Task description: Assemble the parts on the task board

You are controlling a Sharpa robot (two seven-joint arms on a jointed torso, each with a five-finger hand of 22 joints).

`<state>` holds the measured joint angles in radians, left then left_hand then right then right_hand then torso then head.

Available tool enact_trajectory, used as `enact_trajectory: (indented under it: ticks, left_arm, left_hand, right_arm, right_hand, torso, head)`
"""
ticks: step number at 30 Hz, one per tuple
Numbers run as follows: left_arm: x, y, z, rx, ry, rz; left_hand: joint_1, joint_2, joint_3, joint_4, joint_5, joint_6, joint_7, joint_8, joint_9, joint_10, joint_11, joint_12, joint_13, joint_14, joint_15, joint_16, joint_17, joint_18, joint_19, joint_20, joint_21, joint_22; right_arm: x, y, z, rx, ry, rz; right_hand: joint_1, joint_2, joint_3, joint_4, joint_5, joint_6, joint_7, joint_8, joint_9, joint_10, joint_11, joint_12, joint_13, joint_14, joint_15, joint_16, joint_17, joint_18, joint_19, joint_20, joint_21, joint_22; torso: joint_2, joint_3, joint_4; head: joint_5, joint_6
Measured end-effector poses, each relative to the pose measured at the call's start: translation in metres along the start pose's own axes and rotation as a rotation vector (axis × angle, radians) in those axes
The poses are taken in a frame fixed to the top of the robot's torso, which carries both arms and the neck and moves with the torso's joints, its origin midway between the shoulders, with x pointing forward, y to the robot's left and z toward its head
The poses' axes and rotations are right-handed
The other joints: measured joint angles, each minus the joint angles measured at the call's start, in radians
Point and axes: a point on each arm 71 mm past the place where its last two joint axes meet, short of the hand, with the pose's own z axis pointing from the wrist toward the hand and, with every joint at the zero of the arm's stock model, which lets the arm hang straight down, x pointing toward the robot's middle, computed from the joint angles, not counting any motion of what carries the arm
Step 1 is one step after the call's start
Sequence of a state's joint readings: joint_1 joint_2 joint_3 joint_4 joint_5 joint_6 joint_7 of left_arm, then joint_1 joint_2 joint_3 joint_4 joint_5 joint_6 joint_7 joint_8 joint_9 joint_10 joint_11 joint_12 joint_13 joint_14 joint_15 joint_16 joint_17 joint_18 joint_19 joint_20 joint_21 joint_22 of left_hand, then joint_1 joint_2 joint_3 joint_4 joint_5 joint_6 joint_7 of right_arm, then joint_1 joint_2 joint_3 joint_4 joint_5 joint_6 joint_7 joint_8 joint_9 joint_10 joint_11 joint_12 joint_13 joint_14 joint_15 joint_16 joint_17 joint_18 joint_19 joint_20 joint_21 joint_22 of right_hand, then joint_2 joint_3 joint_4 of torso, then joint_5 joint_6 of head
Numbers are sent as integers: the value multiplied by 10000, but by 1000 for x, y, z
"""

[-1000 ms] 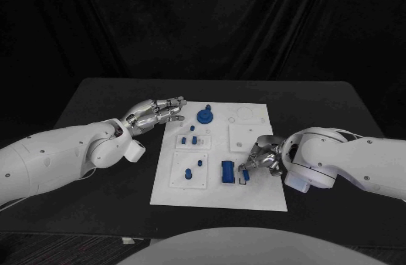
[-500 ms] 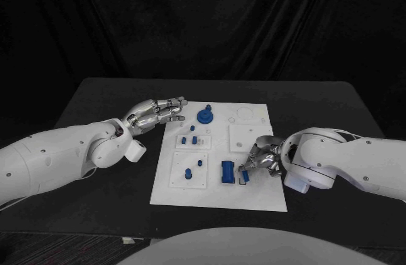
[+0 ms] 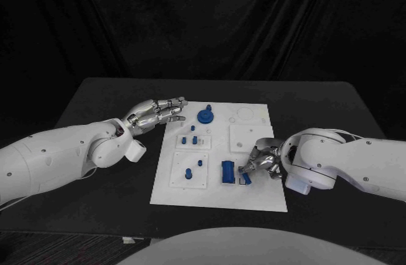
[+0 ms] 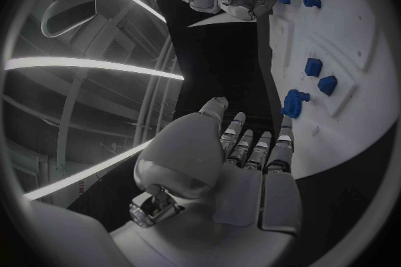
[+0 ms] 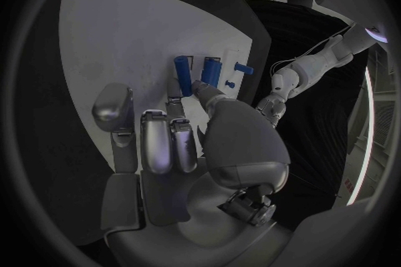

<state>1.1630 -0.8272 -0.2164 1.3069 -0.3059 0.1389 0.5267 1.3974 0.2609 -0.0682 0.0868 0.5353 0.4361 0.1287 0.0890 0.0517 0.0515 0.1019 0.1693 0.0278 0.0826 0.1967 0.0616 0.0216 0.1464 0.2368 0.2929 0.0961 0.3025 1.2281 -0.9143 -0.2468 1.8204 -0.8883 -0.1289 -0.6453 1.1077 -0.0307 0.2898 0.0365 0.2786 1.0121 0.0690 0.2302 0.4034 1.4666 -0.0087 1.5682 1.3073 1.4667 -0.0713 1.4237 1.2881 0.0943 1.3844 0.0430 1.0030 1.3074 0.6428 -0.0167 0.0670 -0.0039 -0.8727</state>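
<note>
The white task board (image 3: 218, 186) lies mid-table. My right hand (image 3: 264, 158) hovers at its right edge, thumb and a finger pinching a small blue bar (image 3: 246, 178) right beside a larger blue block (image 3: 227, 171). In the right wrist view the bar (image 5: 182, 73) sits at the tips of my right hand (image 5: 184, 147), next to the block (image 5: 210, 70). My left hand (image 3: 157, 112) floats off the board's far left corner with its fingers loosely extended, holding nothing. It is close to a round blue knob (image 3: 206, 115). Small blue pegs (image 3: 193, 140) stand in the left-side plates.
The black table (image 3: 101, 101) runs wide to both sides of the board. More blue pegs (image 3: 188, 172) stand in the near left plate. A white square plate (image 3: 247, 137) lies beyond my right hand. In the left wrist view the knob (image 4: 294, 101) lies just past the fingertips (image 4: 284, 140).
My right hand has barely moved, still holding the small blue bar beside the block. The left arm has not moved.
</note>
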Motion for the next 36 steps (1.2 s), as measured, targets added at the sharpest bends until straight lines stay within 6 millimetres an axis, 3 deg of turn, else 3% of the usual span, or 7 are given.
enact_trajectory:
  ticks: [2,6,13,17,27,30,36]
  left_arm:
    - [0,0,0,-9,0,0]
    - [0,0,0,-22,2,-1]
    - [0,0,0,-43,19,-9]
    - [0,1,0,-54,27,-14]
    - [0,1,0,-75,46,-26]
    - [0,1,1,-81,53,-30]
    - [1,1,1,-89,67,-38]
  left_hand:
    - [0,0,0,0,0,0,0,0,0,0,0,0,0,0,0,0,0,0,0,0,0,0]
    - [0,0,0,0,0,0,0,0,0,0,0,0,0,0,0,0,0,0,0,0,0,0]
    - [0,0,69,-13,0,36,36,0,0,0,0,0,0,0,0,0,0,0,0,0,0,1]
    - [0,0,69,-13,0,36,36,39,0,0,0,0,0,0,0,0,0,1,0,0,0,-10]
    - [0,0,138,-83,0,72,72,38,0,0,0,0,0,0,0,0,0,1,0,0,0,-21]
    - [0,0,165,-110,39,72,72,38,0,0,0,0,0,0,0,0,0,0,0,0,0,-21]
    - [0,0,193,-81,40,72,72,38,0,0,0,0,0,0,0,0,0,0,0,0,0,-30]
  right_arm:
    - [0,0,0,11,41,-27]
    - [1,0,0,23,88,-61]
    - [1,0,0,31,131,-91]
    - [1,0,0,39,128,-86]
    - [0,-1,1,41,82,-45]
    - [0,-1,1,38,81,-44]
    - [0,0,1,33,71,-36]
  right_hand:
    - [-145,-35,-93,115,-200,-13,-13,0,-10,0,0,0,0,0,0,0,0,0,0,0,0,0]
    - [-455,-174,-378,400,-136,26,25,-2,-36,0,-1,0,0,0,-1,0,0,0,0,0,-78,-1]
    - [-656,-115,-846,808,-753,26,25,-2,-73,1,-1,0,0,0,0,1,-21,0,0,0,-157,-1]
    - [-742,-30,-930,892,-790,26,25,-2,-80,0,-1,0,0,0,-1,1,-31,-1,0,0,-158,-1]
    - [-444,439,-897,968,455,186,-64,119,-5,1,-1,0,5,0,0,1,-42,-1,0,0,-221,2]
    - [-174,289,-880,753,546,187,-64,119,20,1,-1,0,8,0,0,-38,-95,-1,-7,-7,-311,7]
    - [233,321,-733,475,1131,187,-64,175,69,0,-1,0,7,0,0,-37,-113,-2,-35,-35,-345,6]
  torso:
    - [-1,-1,0]
    - [-2,-1,0]
    - [-2,0,1]
    - [-2,0,1]
    - [2,1,1]
    - [2,1,1]
    - [2,3,1]
  head:
    - [-7,0]
    - [-12,0]
    - [-6,0]
    - [6,0]
    - [-4,0]
    - [5,0]
    - [7,0]
